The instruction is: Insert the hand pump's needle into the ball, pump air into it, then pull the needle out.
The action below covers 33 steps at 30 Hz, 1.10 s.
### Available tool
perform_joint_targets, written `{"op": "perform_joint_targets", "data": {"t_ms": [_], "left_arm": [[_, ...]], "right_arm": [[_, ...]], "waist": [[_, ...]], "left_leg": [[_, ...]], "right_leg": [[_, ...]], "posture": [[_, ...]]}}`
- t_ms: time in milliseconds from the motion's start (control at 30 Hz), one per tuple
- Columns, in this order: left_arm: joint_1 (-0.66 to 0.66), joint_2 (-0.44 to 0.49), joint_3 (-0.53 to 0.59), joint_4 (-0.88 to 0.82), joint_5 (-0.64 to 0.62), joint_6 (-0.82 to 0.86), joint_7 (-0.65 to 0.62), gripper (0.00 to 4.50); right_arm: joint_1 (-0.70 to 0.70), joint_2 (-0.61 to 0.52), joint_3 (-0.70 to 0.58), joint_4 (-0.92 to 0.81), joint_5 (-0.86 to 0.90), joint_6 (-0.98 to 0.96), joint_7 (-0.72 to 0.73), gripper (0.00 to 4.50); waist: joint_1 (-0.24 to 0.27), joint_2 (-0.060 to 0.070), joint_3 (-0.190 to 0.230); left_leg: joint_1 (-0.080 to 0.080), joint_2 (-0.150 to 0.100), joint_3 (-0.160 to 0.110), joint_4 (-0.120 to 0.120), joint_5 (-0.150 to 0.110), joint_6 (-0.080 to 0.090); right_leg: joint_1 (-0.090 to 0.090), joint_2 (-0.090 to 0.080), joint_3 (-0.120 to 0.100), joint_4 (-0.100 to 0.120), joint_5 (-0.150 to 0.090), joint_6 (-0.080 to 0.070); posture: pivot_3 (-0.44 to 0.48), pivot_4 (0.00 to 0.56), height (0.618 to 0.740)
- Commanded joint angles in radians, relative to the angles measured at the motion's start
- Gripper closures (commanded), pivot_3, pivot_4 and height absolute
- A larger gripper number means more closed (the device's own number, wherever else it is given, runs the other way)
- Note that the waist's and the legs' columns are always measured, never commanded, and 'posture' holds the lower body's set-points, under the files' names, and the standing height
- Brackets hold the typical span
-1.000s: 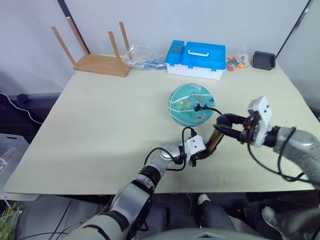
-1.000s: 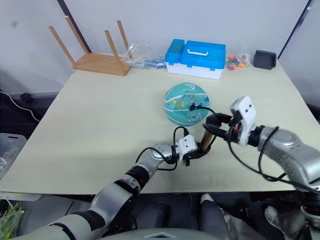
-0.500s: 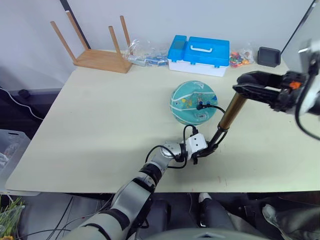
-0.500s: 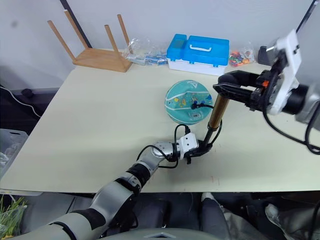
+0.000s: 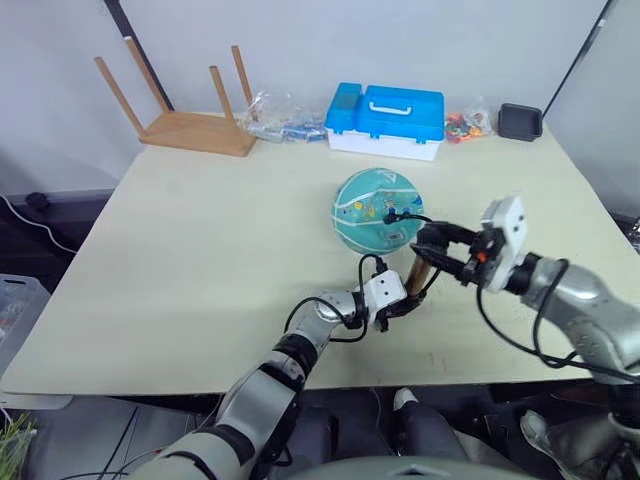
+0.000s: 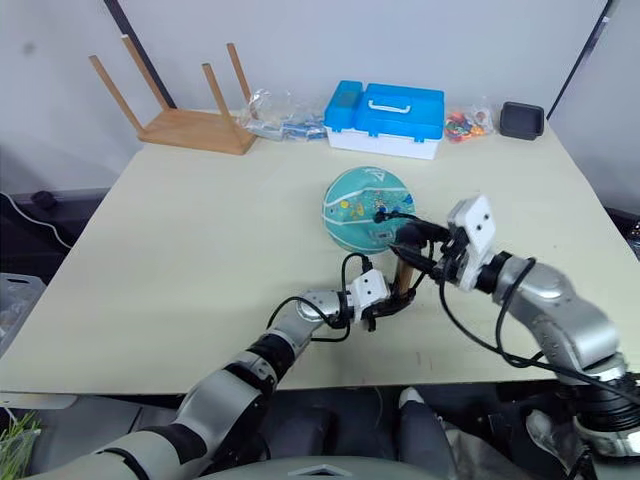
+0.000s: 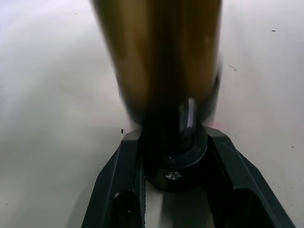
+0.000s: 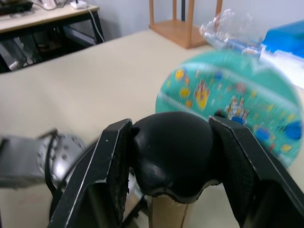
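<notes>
The ball (image 5: 377, 209) sits on the table (image 5: 200, 250), a little toward the robot's right of the middle, its cartoon prints facing the robot. A small black fitting sits against the ball's near face where the thin black hose (image 5: 412, 217) meets it; the needle itself is too small to make out. Just in front of the ball the hand pump (image 5: 418, 277) stands tilted, with only a short length of its bronze-gold barrel showing between the two grippers.

The left gripper (image 7: 173, 156) is at the pump's lower end by the tabletop, its two fingers closed against the black end cap. The right gripper (image 8: 171, 156) is at the pump's upper end, its fingers pressed on either side of the rounded black handle (image 8: 172, 159), with the ball just beyond.

Along the far edge of the table rests a blue box with a white base and a white carry handle (image 5: 385, 118), its lid down so its contents are hidden. To its left lies a clear bag (image 5: 278, 115) holding small blue items, and further left a wooden stool (image 5: 185, 110) rests upside down, legs up. To the box's right is another clear bag of small colourful pieces (image 5: 465, 122), then a small black tray-like object (image 5: 520, 121) near the far corner.
</notes>
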<state>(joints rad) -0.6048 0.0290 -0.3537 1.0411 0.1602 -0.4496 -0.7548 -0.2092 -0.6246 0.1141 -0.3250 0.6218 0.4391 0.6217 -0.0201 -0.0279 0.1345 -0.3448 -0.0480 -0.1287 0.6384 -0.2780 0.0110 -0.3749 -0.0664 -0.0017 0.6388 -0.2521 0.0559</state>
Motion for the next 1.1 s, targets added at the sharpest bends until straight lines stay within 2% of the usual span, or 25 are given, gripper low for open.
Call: {"op": "perform_joint_targets", "data": {"t_ms": [33, 200, 300, 367, 533, 667, 800, 933, 1033, 1100], "left_arm": [[0.065, 0.031, -0.034, 0.045, 0.055, 0.045, -0.004, 3.4], [0.057, 0.028, -0.033, 0.053, 0.056, 0.056, 0.001, 3.4], [0.045, 0.025, -0.033, 0.068, 0.056, 0.059, 0.0, 3.4], [0.04, 0.023, -0.035, 0.077, 0.057, 0.058, -0.003, 3.4], [0.031, 0.019, -0.039, 0.095, 0.061, 0.053, -0.012, 3.4], [0.024, 0.021, -0.043, 0.103, 0.063, 0.046, -0.024, 3.4], [0.02, 0.022, -0.046, 0.101, 0.064, 0.042, -0.033, 3.4], [0.023, 0.024, -0.048, 0.09, 0.063, 0.04, -0.039, 3.4], [0.037, 0.026, -0.05, 0.075, 0.064, 0.04, -0.039, 3.4], [0.049, 0.028, -0.052, 0.062, 0.066, 0.039, -0.042, 3.4]], "right_arm": [[0.043, 0.011, 0.086, 0.14, -0.119, 0.032, 0.016, 2.45], [-0.007, -0.047, -0.066, -0.014, -0.018, 0.12, 0.019, 2.45], [-0.064, -0.109, -0.208, -0.118, 0.116, 0.224, 0.001, 2.45], [-0.119, -0.158, -0.306, -0.17, 0.231, 0.308, -0.024, 2.45], [-0.249, -0.264, -0.452, -0.204, 0.459, 0.485, -0.125, 2.45], [-0.378, -0.346, -0.528, -0.172, 0.657, 0.589, -0.262, 2.45], [-0.395, -0.388, -0.534, -0.171, 0.721, 0.619, -0.312, 2.45], [-0.265, -0.301, -0.461, -0.225, 0.652, 0.575, -0.325, 2.45], [-0.084, -0.22, -0.295, -0.25, 0.448, 0.479, -0.283, 2.45], [-0.005, -0.172, -0.18, -0.194, 0.308, 0.399, -0.255, 2.45]], "waist": [[0.0, 0.0, -0.006], [0.003, 0.003, -0.006], [0.007, 0.003, 0.0], [0.01, 0.008, 0.01], [0.024, 0.01, 0.015], [0.032, 0.01, 0.017], [0.033, 0.01, 0.018], [0.032, 0.008, 0.017], [0.031, 0.002, 0.01], [0.024, 0.002, 0.006]], "left_leg": [[0.001, 0.0, 0.0, -0.002, 0.0, 0.0], [0.0, 0.001, -0.001, -0.002, 0.0, 0.0], [-0.002, 0.0, -0.001, -0.001, 0.0, 0.0], [-0.003, -0.001, -0.001, -0.001, 0.0, 0.0], [-0.02, -0.004, -0.003, 0.004, 0.001, 0.0], [-0.025, -0.004, -0.002, 0.005, 0.001, 0.0], [-0.027, -0.003, -0.003, 0.006, 0.001, 0.0], [-0.027, -0.003, -0.002, 0.007, 0.0, 0.001], [-0.026, -0.003, -0.002, 0.007, 0.0, 0.001], [-0.02, -0.002, 0.0, 0.006, 0.0, 0.002]], "right_leg": [[0.0, 0.001, 0.0, 0.0, 0.0, -0.001], [0.0, 0.003, -0.001, 0.0, -0.001, -0.001], [-0.001, 0.002, -0.001, 0.0, -0.001, -0.001], [-0.002, 0.001, -0.001, 0.0, -0.001, -0.001], [-0.015, -0.002, -0.003, -0.001, 0.002, -0.004], [-0.02, -0.004, -0.003, 0.0, 0.003, -0.004], [-0.021, -0.004, -0.004, 0.0, 0.003, -0.004], [-0.021, -0.004, -0.004, 0.0, 0.003, -0.004], [-0.02, -0.003, -0.004, 0.001, 0.002, -0.004], [-0.017, -0.001, -0.002, 0.002, 0.001, -0.001]], "posture": [[0.0, 0.15, 0.74], [0.0, 0.15, 0.74], [0.0, 0.15, 0.74], [0.0, 0.15, 0.74], [0.0, 0.15, 0.74], [0.0, 0.15, 0.74], [0.0, 0.15, 0.74], [0.0, 0.15, 0.74], [0.0, 0.15, 0.74], [0.0, 0.15, 0.74]]}}
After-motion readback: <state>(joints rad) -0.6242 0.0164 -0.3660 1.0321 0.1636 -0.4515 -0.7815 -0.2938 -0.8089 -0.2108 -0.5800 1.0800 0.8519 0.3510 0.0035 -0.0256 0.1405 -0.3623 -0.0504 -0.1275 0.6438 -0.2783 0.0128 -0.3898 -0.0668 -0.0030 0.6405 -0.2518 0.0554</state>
